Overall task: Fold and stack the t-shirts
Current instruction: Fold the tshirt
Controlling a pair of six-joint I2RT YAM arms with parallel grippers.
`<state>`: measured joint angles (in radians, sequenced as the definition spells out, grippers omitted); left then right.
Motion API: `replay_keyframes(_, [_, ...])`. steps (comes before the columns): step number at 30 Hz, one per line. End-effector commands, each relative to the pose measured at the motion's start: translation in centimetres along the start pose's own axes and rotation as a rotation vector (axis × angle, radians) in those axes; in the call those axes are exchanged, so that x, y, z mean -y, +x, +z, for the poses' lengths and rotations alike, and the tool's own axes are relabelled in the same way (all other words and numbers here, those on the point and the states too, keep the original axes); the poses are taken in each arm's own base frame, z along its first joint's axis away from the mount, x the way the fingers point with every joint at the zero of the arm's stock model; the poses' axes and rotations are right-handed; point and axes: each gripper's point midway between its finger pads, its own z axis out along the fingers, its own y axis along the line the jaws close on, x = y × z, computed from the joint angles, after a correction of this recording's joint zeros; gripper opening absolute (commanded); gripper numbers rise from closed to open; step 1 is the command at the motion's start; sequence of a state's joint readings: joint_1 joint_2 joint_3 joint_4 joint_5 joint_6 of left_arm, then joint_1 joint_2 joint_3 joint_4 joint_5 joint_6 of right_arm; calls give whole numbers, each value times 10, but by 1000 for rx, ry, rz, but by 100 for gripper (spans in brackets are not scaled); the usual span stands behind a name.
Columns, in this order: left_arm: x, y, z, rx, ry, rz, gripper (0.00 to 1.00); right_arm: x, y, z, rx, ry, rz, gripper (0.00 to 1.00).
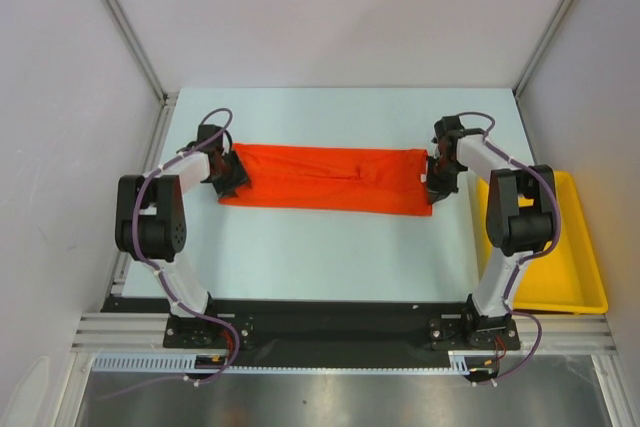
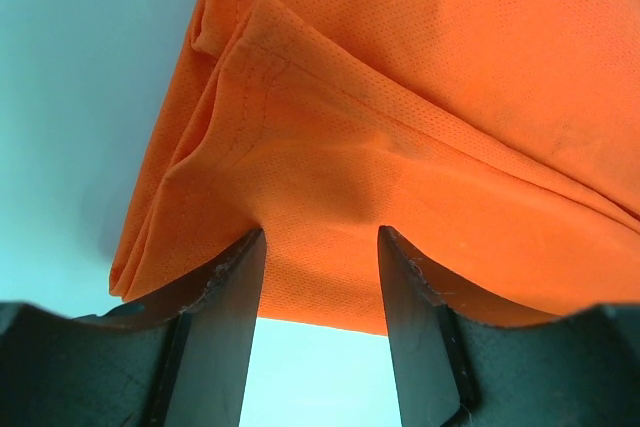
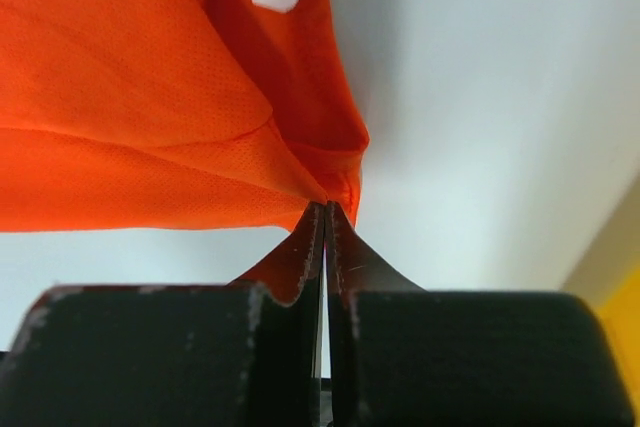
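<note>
The bright orange-red t-shirt (image 1: 330,179) lies on the table as a long folded band running left to right. At its left end sits my left gripper (image 1: 230,175). In the left wrist view this gripper (image 2: 320,237) is open, and the hemmed edge of the t-shirt (image 2: 400,97) lies across the gap between its two fingertips, with bare table showing below. My right gripper (image 1: 437,183) is at the band's right end. The right wrist view shows the right gripper (image 3: 326,205) shut on a bunched corner of the t-shirt (image 3: 120,97), the cloth fanning out to the left.
A yellow plastic tray (image 1: 575,277) stands at the right edge of the pale table (image 1: 330,257), beside the right arm's base. White walls with metal frame posts close in the left, back and right sides.
</note>
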<state>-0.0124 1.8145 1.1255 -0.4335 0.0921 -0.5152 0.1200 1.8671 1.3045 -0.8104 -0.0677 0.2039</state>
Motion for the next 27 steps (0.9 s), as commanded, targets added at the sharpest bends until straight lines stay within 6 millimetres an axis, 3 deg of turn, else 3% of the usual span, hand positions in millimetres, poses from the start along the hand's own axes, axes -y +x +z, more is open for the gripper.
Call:
replay_keyframes(1, [0, -6, 10, 0, 0, -9, 55, 4, -21, -2, 21, 29, 13, 0])
replay_keyframes(4, [1, -9, 10, 2, 1, 0, 55, 6, -23, 0, -1, 41, 16, 0])
replay_keyframes(6, [1, -12, 7, 13, -4, 6, 55, 8, -21, 0, -8, 52, 12, 13])
replay_keyframes(7, [1, -13, 4, 18, -4, 15, 55, 10, -19, -2, -14, 59, 12, 28])
replay_keyframes(11, [2, -25, -19, 82, -14, 40, 58, 22, -21, -24, 31, 116, 17, 49])
replay_keyframes(13, [2, -37, -45, 159, -21, 60, 64, 23, -21, -34, 55, 118, 26, 59])
replay_keyframes(14, [-1, -43, -56, 198, -39, 67, 72, 21, -20, -38, 59, 89, 45, 60])
replay_keyframes(15, [-6, -45, -63, 228, -71, 73, 79, 18, -23, -46, 93, 62, 75, 61])
replay_keyframes(16, [-6, -49, -82, 273, -70, 79, 79, 9, -23, -49, 98, 5, 105, 64])
replay_keyframes(20, [-26, -42, -103, 343, -132, 22, 78, -38, -34, -64, 177, -341, 345, 64])
replay_keyframes(21, [-40, -28, -95, 318, -142, -11, 74, -48, -42, -58, 214, -436, 474, 63])
replay_keyframes(22, [-37, -24, -92, 309, -86, -74, 72, -59, -48, -72, 259, -522, 505, 63])
replay_keyframes(24, [-52, -9, -77, 273, -49, -197, 64, -71, -51, -73, 275, -614, 611, 63])
replay_keyframes(27, [-61, 7, -63, 211, -30, -285, 58, -65, -37, -63, 226, -545, 643, 63])
